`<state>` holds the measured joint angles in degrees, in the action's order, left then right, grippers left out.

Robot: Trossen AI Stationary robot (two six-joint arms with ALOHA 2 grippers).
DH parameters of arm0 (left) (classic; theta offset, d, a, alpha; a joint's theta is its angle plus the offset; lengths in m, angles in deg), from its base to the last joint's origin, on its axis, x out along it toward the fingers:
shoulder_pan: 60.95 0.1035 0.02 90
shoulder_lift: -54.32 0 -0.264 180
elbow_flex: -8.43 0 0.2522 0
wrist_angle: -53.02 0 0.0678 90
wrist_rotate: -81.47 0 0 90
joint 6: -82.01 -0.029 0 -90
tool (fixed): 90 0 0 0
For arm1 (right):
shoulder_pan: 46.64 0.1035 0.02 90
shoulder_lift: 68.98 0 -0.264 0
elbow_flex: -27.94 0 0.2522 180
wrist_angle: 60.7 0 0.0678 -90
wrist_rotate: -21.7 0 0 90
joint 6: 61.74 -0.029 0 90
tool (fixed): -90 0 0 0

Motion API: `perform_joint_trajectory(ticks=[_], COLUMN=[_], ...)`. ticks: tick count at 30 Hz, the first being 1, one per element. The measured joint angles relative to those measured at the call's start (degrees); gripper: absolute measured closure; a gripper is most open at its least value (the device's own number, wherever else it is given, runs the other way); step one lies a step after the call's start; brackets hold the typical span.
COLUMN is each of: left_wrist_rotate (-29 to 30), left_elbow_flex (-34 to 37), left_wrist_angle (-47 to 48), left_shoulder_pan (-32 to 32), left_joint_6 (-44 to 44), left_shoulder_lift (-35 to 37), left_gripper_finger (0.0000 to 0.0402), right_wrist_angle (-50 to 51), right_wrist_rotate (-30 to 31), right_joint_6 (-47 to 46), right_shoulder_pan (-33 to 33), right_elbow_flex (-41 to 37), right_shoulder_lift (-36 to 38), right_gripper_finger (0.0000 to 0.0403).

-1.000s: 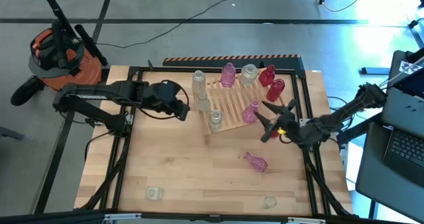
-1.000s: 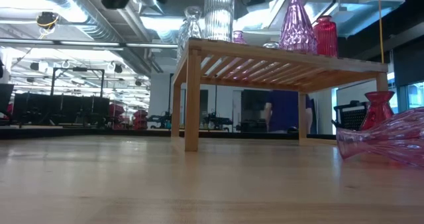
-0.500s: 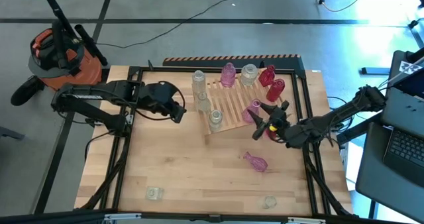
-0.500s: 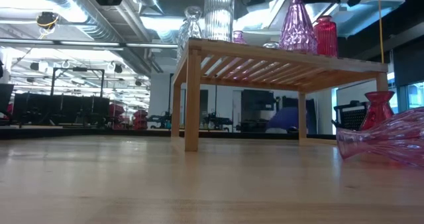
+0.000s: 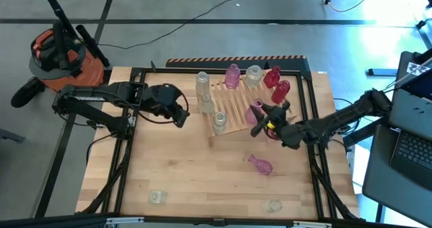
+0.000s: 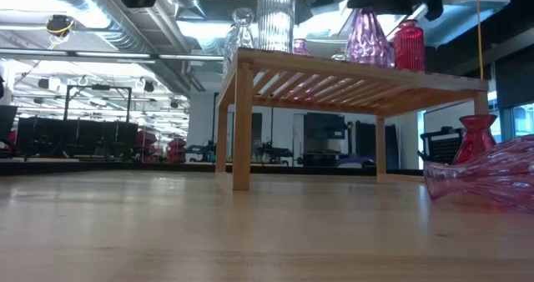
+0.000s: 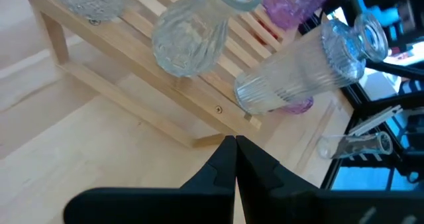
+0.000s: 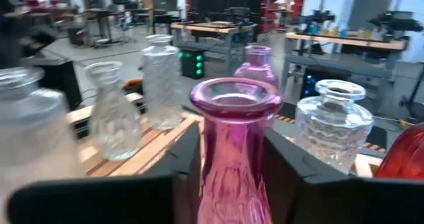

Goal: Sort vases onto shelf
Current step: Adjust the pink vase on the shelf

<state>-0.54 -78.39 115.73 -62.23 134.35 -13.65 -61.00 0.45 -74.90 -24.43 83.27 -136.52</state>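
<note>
Pink vase (image 8: 233,159) clamped between right pincer (image 8: 228,159) fingers, atop shelf (image 5: 233,110).

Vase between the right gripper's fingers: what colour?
Pink glass vase, best seen in the right wrist view.

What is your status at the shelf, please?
Right gripper fingers around pink vase on shelf. Left gripper shut, waiting beside shelf. Nothing blocking.

Plank table (image 5: 189,167), slatted shelf (image 5: 233,110) on it, toppled pink vase (image 5: 260,164)
</note>
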Motion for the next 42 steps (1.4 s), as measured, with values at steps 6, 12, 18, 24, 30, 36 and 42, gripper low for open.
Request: perform_joint_trajectory(ticks=[6, 12, 18, 24, 30, 36, 42], left_wrist_rotate=[-0.5, -1.5, -2.6, -3.5, -3.5, -3.5, -3.4], left_elbow_flex=[0.0, 0.0, 0.0, 0.0, 0.0, 0.0, 0.0], left_wrist_angle=[0.0, 0.0, 0.3, 1.3, 1.7, 1.7, 1.7], left_shoulder_pan=[0.0, 0.0, 0.9, 1.2, 1.2, 1.2, 1.2], left_joint_6=[-0.6, -2.3, -3.8, -5.1, -6.3, -6.5, -6.5], left_shoulder_lift=[0.0, 0.0, 0.0, 0.0, 0.0, 0.0, 0.0], left_gripper_finger=[0.0402, 0.0402, 0.0402, 0.0402, 0.0402, 0.0401, 0.0401], right_wrist_angle=[0.6, 0.6, 0.5, 0.7, 0.2, 0.2, 0.3], right_wrist_rotate=[-1.4, -3.9, -6.5, -8.0, -11.5, -14.5, -16.0], right_joint_6=[4.9, 9.4, 7.2, 5.6, 4.5, 4.4, 4.5], right_shoulder_pan=[-3.3, -6.4, -9.1, -11.4, -15.6, -18.4, -19.4], right_elbow_flex=[4.3, 11.4, 14.0, 14.0, 14.0, 14.0, 14.1], right_shoulder_lift=[-3.2, -8.8, -13.2, -14.2, -14.5, -14.5, -14.5], right_gripper_finger=[0.0363, 0.0333, 0.0352, 0.0353, 0.0340, 0.0355, 0.0326])
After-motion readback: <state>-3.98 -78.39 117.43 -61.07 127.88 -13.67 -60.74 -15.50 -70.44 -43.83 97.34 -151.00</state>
